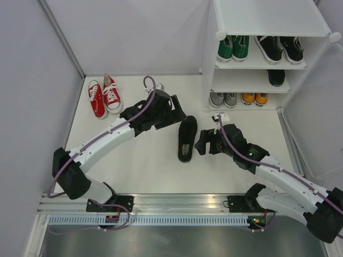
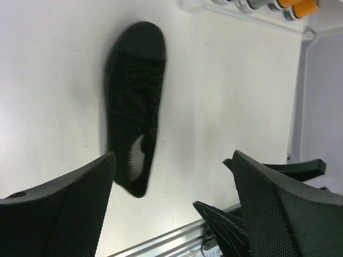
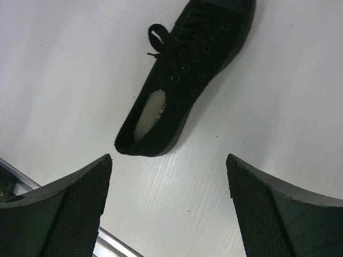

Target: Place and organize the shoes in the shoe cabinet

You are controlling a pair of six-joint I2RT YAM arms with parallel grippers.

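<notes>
From the top camera I see one black shoe (image 1: 187,138) lying on the table (image 1: 144,160) between my two grippers, sole down, toe pointing away from the arm bases. The left gripper (image 1: 176,116) sits just beside its toe end and the right gripper (image 1: 206,142) just beside its heel end; neither has hold of it. The cabinet (image 1: 268,16) stands at the far right. Its upper shelf carries a green pair (image 1: 233,48) and a black pair (image 1: 278,49). On the shelf below lies a single black shoe (image 1: 276,77). At the bottom sit a grey pair (image 1: 223,99) and an orange pair (image 1: 254,98). A red pair (image 1: 104,96) stands on the table at the far left, well apart from the cabinet.

On the left wrist camera my fingers (image 2: 75,209) are spread wide with nothing between them. The black shoe (image 2: 134,107) lies on the table beyond the left finger, clear of both pads. The orange toes (image 2: 300,6) show at the top right edge.

On the right wrist camera the fingers (image 3: 69,209) are likewise spread wide and hold nothing. The black shoe (image 3: 187,75) lies ahead of them, apart from both, its pale insole showing through the opening and its laces black.
</notes>
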